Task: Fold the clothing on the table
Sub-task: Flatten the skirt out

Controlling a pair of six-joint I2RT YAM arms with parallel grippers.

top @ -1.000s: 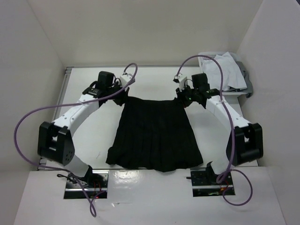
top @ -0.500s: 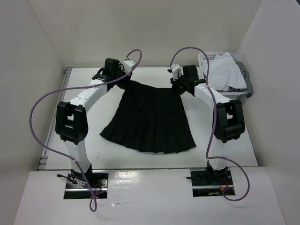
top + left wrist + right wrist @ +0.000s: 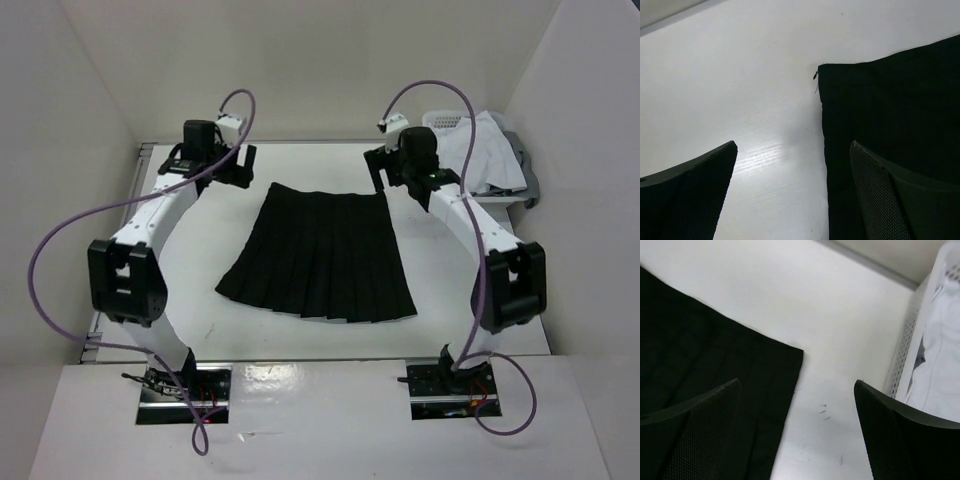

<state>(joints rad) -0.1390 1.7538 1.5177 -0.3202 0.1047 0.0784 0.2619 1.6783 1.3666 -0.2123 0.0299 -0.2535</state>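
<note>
Left pincer [image 3: 792, 150]: gaped wide, empty, raised over counter [image 3: 200, 290]; skirt [image 3: 890, 115] corner just ahead.
Right pincer [image 3: 797, 385]: wide, empty; skirt corner ahead-left.

The skirt [image 3: 320, 255] is soft black cloth, matt, pressed into narrow pleats. Under the skirt, the table [image 3: 200, 280] is a smooth white board with a faint grain and a soft sheen beside the skirt's corner. Right of the skirt, the basket [image 3: 905, 350] is white perforated plastic and holds a white garment [image 3: 488, 150] of thin, crumpled cloth. Above the skirt's corner, the left gripper [image 3: 793, 147] has finger pads [image 3: 687, 192] that are black and matt, with a fine dotted texture.
</note>
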